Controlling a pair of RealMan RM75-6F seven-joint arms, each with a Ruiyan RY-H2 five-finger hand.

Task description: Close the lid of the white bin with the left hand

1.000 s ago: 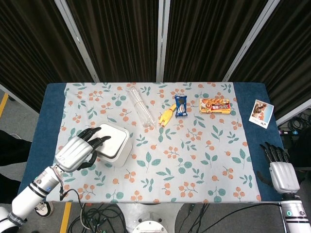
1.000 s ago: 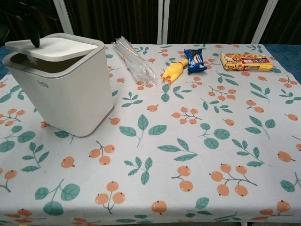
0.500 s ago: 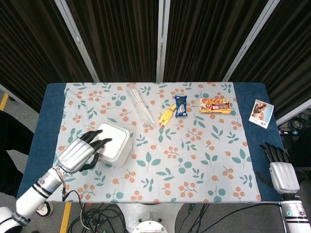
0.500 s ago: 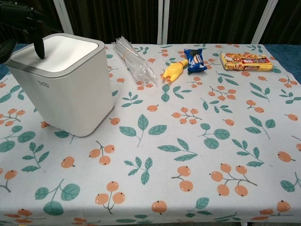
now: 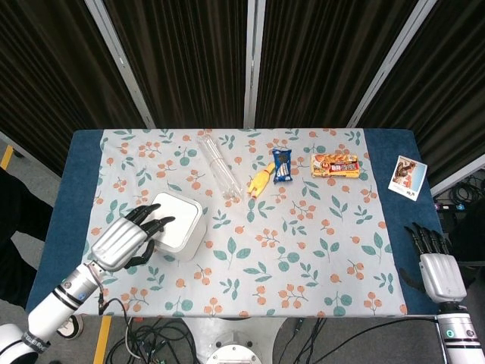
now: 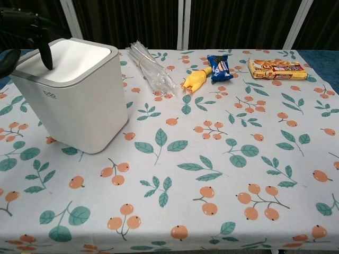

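Note:
The white bin (image 5: 180,225) (image 6: 79,100) stands on the left part of the table, its flat lid (image 6: 66,61) lying level in the rim. My left hand (image 5: 125,239) reaches over the bin from the left, with dark fingertips (image 6: 46,54) touching the lid's near-left part. It holds nothing. My right hand (image 5: 439,269) rests off the table's right front corner, fingers straight and apart, empty.
Clear plastic tubes (image 5: 218,174), a yellow rubber chicken (image 5: 259,182), a blue snack packet (image 5: 283,165) and an orange snack box (image 5: 335,164) lie across the far half of the floral cloth. A photo card (image 5: 407,177) sits at the right edge.
The lid, tilted up at the front a second ago, has swung down flat into the bin's rim under my left hand. The right hand has not moved.

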